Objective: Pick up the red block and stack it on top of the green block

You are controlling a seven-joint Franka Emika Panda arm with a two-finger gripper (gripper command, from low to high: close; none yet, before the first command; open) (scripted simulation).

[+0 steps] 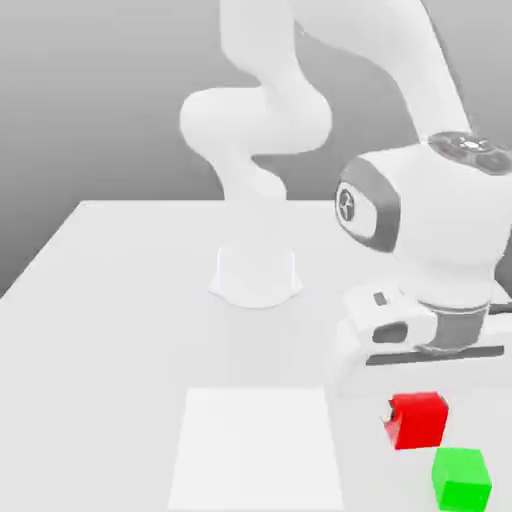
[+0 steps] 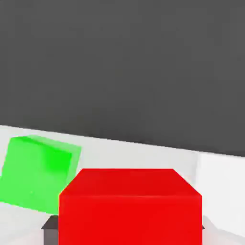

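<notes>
The red block [image 1: 420, 425] sits near the front of the white table [image 1: 120, 300], toward the exterior view's right. My gripper [image 1: 416, 408] comes down on it from above and is shut on it, with a pale finger [image 1: 391, 414] against its side. I cannot tell whether the block is touching the table or just off it. The green block [image 1: 462, 478] rests on the table just in front and to the right of the red one, apart from it. In the hand view the red block [image 2: 129, 206] is close up, a dark finger pad [image 2: 50, 224] is at its side, and the green block [image 2: 38, 173] is beside it, tilted.
A brighter white square patch [image 1: 258, 445] marks the table at front centre. The arm's round base [image 1: 256, 275] stands mid-table behind it. The green block lies close to the table's front edge.
</notes>
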